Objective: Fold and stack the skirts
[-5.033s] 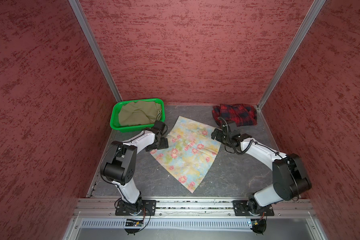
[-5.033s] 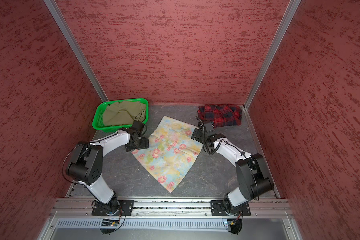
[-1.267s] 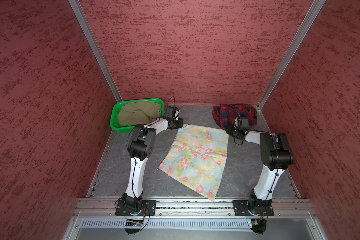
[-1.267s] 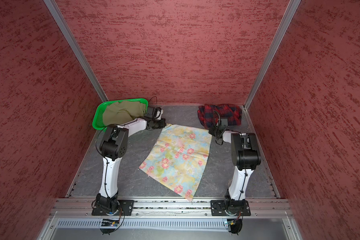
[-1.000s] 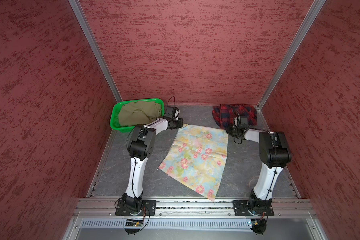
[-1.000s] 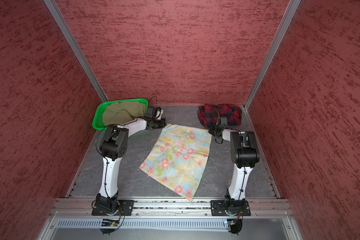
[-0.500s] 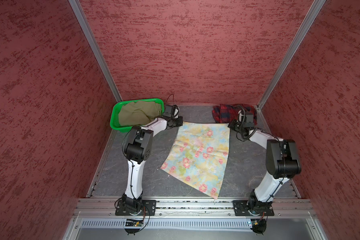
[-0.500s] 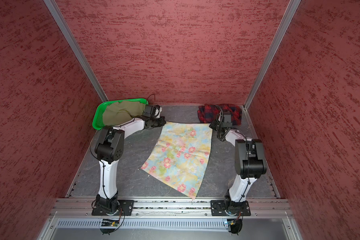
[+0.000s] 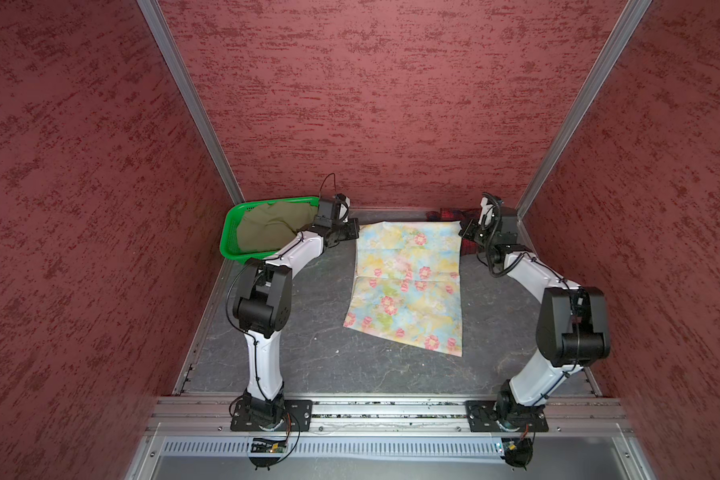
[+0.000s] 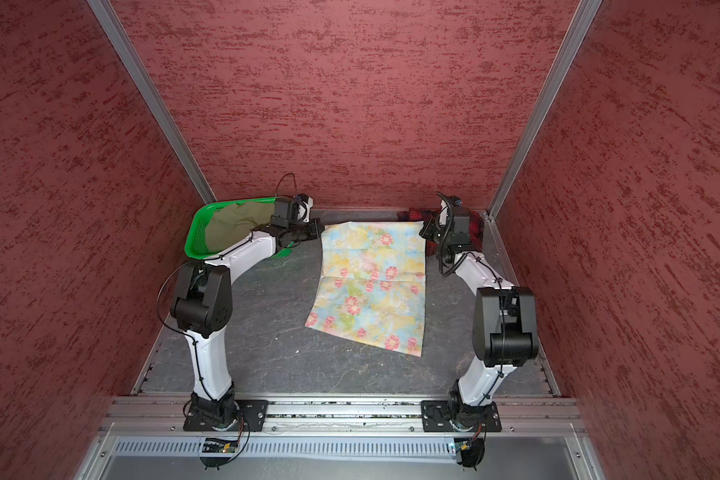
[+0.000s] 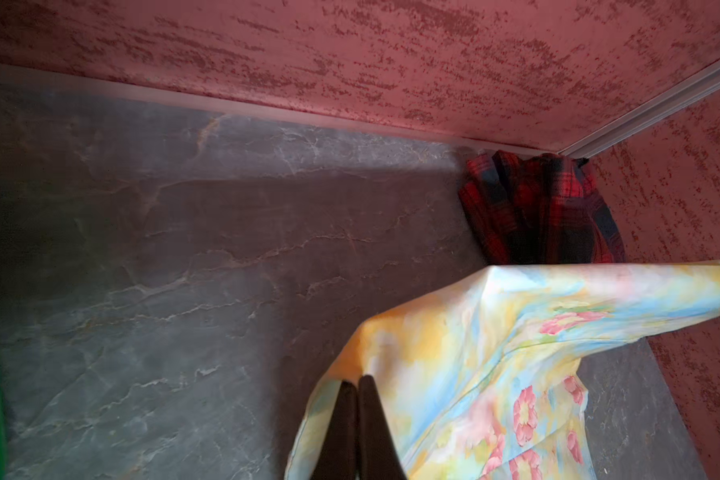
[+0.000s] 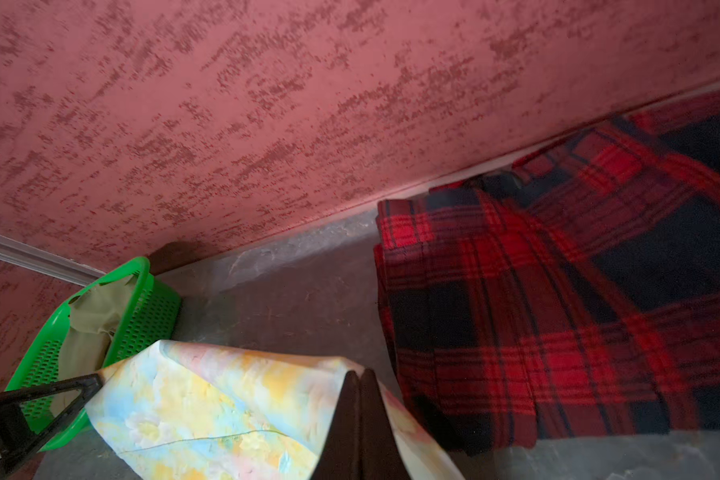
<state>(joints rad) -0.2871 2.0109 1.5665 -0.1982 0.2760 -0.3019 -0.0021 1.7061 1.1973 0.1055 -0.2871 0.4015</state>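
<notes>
Top views, grip: in both top views the left gripper (image 9: 355,232) and the right gripper (image 9: 463,233) were each clenched on a far corner of the pastel yellow-blue cloth skirt with pink flowers (image 9: 408,286). Its far edge was stretched between them.
Top views, skirt: the floral skirt was held up at its far edge and trapezoid-shaped, creased crosswise. Its wide hem was well behind both grippers, toward the arm bases.
Top views, others: the red-and-navy plaid cloth skirt (image 10: 476,226) lay bunched just beyond the right gripper. The plain olive-khaki cloth skirt (image 9: 271,226) sat in the green perforated plastic basket (image 9: 227,241), beside the left gripper.
Left wrist, grip: the jaws were pressed together on the floral skirt (image 11: 495,353), and the edge ran taut away from the tips. The plaid skirt (image 11: 537,208) lay ahead in the corner.
Right wrist, grip: the jaws were pinched shut on the opposite corner. The plaid skirt (image 12: 558,311) was close alongside, and the basket (image 12: 150,299) lay ahead past the left gripper.
Step, judged: this was probably spreading before the fold. It would go best with both corners kept level and equally taut, and clear of the plaid skirt.
</notes>
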